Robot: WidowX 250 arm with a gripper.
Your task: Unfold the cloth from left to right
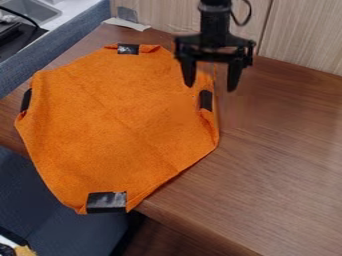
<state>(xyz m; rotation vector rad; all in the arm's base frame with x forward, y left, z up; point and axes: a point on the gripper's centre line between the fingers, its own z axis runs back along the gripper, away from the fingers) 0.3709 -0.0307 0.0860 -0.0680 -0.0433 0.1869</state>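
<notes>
Orange cloth (pixel 113 115) on the table (pixel 280 145), over its front edge.
The cloth's long way goes from near the back edge to past the front one, hiding some of it. The black gripper (pixel 210 87) is at its right side, jaws wide apart; its arm and the sink (pixel 41 11) are cut off.

My gripper (pixel 210 87): matt, plastic-like. Cloth (pixel 120 110): matt, fine-napped textile; lower patch (pixel 107 201): glossy, tape-like. Table (pixel 280 150): smooth wood, satin finish.
</notes>
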